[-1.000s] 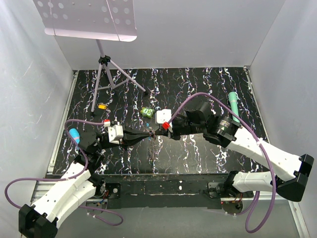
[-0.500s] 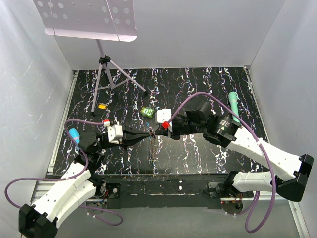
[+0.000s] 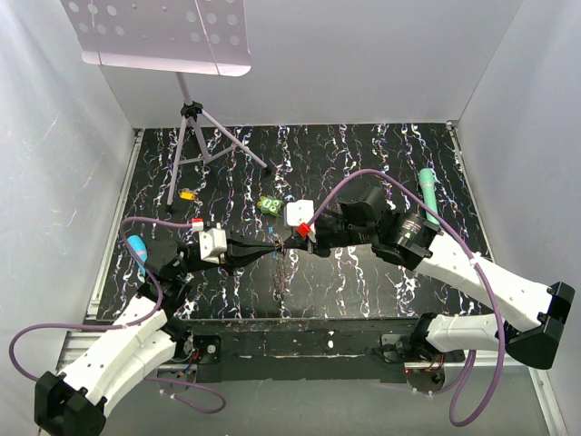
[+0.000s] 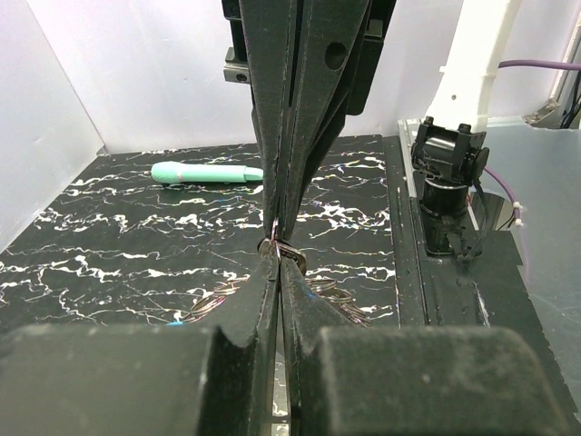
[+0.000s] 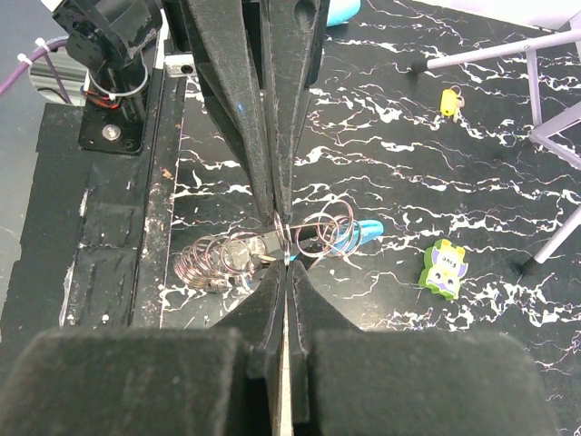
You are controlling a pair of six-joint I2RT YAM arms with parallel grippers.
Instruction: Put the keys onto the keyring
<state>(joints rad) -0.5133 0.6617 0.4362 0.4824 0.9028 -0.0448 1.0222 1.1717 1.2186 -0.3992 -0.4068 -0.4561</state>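
Observation:
The keyring [image 5: 227,259] is a string of thin grey metal loops with a bright blue curved clip [image 5: 359,234], held well above the black marbled table. My left gripper [image 3: 272,247] and right gripper [image 3: 292,243] meet tip to tip over the table's middle. Each is shut, pinching a loop of the keyring between its fingertips. In the left wrist view the left gripper [image 4: 277,259] nips a loop, with more loops [image 4: 331,295] drooping on both sides. In the right wrist view the right gripper [image 5: 283,263] nips a loop. I cannot make out any keys for certain.
A green lumpy object [image 3: 268,206] lies just behind the grippers. A small orange-yellow piece [image 3: 187,193] lies near the tripod stand [image 3: 195,136] at the back left. A teal marker [image 3: 428,195] lies at the right and a cyan object [image 3: 136,245] at the left edge.
Both grippers stay tip to tip on the keyring. The left wrist has stayed still. Nothing was let go.

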